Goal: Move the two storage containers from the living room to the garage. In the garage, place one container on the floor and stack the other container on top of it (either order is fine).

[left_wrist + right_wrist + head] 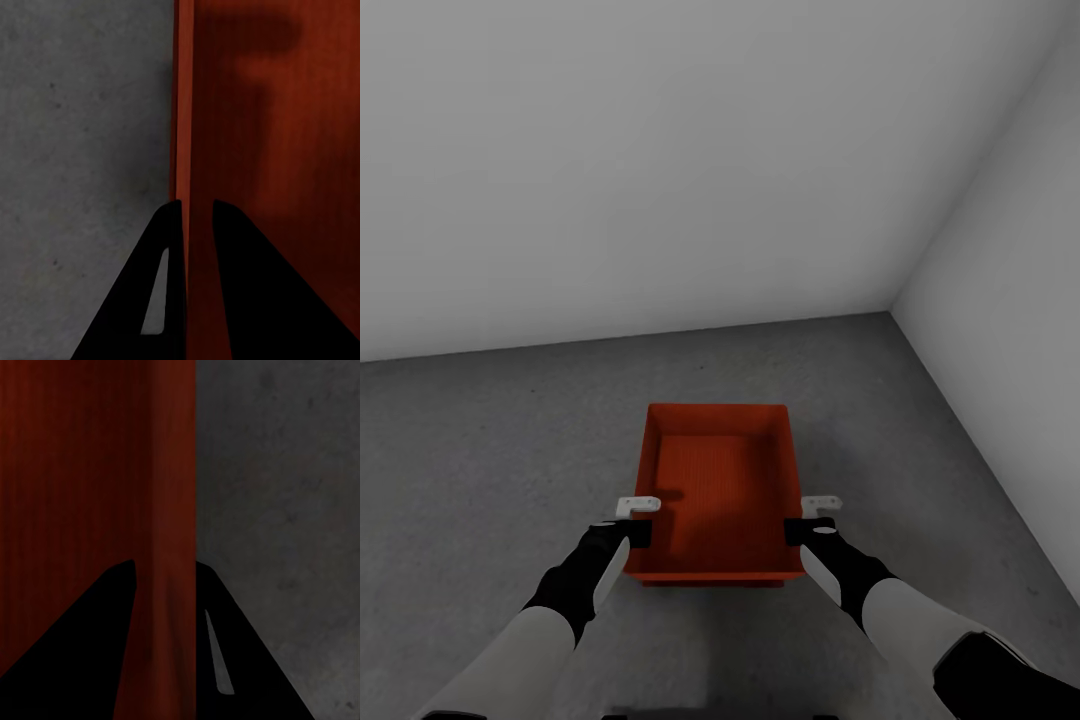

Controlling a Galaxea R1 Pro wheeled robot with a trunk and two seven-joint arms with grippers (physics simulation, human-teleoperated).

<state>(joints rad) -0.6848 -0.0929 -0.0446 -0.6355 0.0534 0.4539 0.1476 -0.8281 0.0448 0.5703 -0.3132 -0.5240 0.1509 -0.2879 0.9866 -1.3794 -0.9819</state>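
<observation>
Here, orange-red rectangular open-top storage bin (717, 490) pointing long axis toward twelve o'clock, clamped by left gripper (632, 517) and right gripper (812, 518); above grey concrete floor (490, 450), white walls (660, 160) beyond.

1. A plain white back wall (660, 170) fills the upper part of the head view, smooth and unmarked.
2. A second plain white side wall (1010, 330) stands at the right and meets the back wall in a vertical corner.
3. A faint dark edge runs where both walls reach their base; whether it is a skirting strip or only shadow is hard to tell.
</observation>
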